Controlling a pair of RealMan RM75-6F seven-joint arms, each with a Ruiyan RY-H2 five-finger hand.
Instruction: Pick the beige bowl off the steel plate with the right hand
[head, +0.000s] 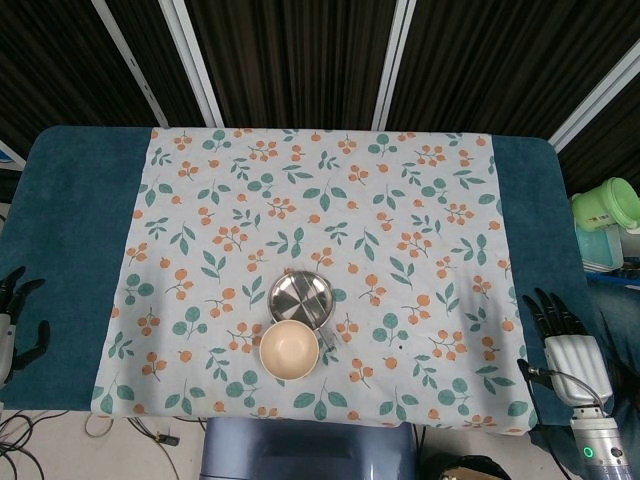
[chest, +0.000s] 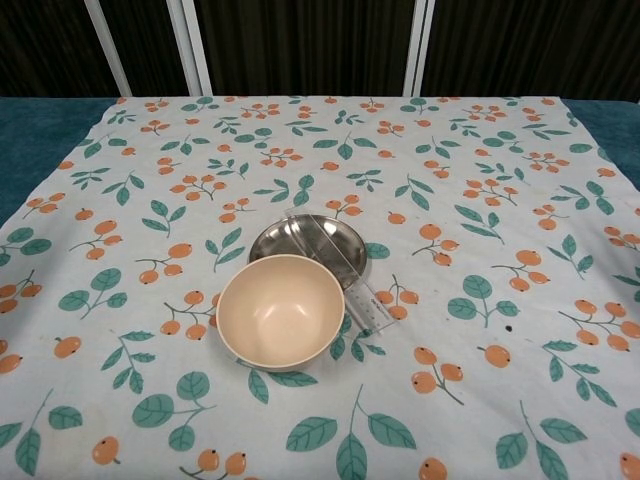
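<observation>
The floral cloth (head: 400, 230) carries one beige bowl (head: 289, 349), one steel plate (head: 302, 297); both hands' fingers spread, empty.

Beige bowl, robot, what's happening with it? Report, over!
Both robot hands open, right and left at table edges. Beige bowl untouched, leaning on steel plate. Clear ruler beside it. Path clear.

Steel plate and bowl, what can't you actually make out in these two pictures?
- Steel plate: its near part is hidden by the beige bowl in both views, so how the bowl rests on it is unclear.
- Clear ruler: markings too small to read.
- Left hand: cut off by the head view's left edge.
- Right hand: outside the chest view.
</observation>
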